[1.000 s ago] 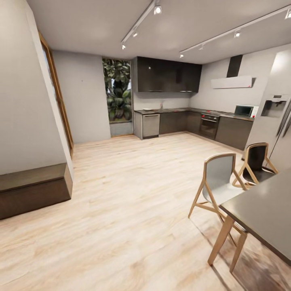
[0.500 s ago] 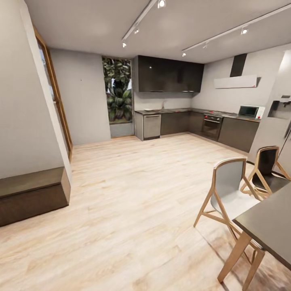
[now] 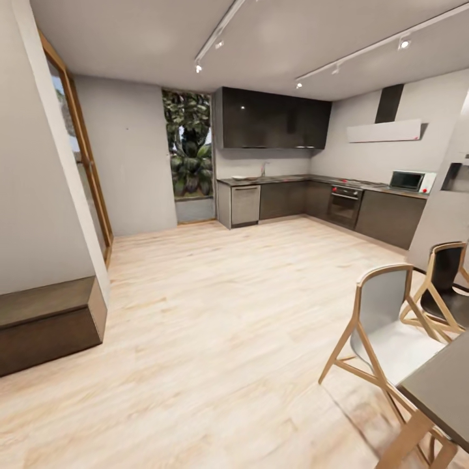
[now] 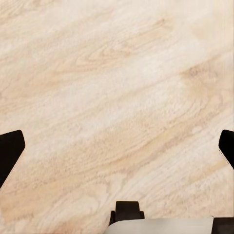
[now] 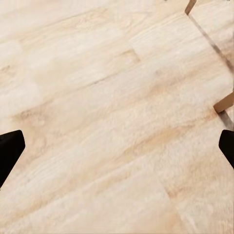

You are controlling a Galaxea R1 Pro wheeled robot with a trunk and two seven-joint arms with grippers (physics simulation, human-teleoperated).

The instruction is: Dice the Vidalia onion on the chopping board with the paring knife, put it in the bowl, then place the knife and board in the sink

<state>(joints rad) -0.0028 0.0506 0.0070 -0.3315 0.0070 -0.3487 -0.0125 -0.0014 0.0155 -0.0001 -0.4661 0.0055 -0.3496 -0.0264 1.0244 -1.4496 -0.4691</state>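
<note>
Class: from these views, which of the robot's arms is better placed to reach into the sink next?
Neither yet. The left gripper and right gripper both hang open over wood floor; the countertop is far across the room.

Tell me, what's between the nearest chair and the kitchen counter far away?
In the head view, just bare wooden floor stretches from the grey chair to the countertop with its dark cabinets at the far wall. Nothing stands on that stretch.

Open-plan home kitchen: long grey countertop (image 3: 306,179) on dark cabinets along the far wall, built-in black oven (image 3: 342,204) beneath it, wooden chairs (image 3: 384,332) nearer.
</note>
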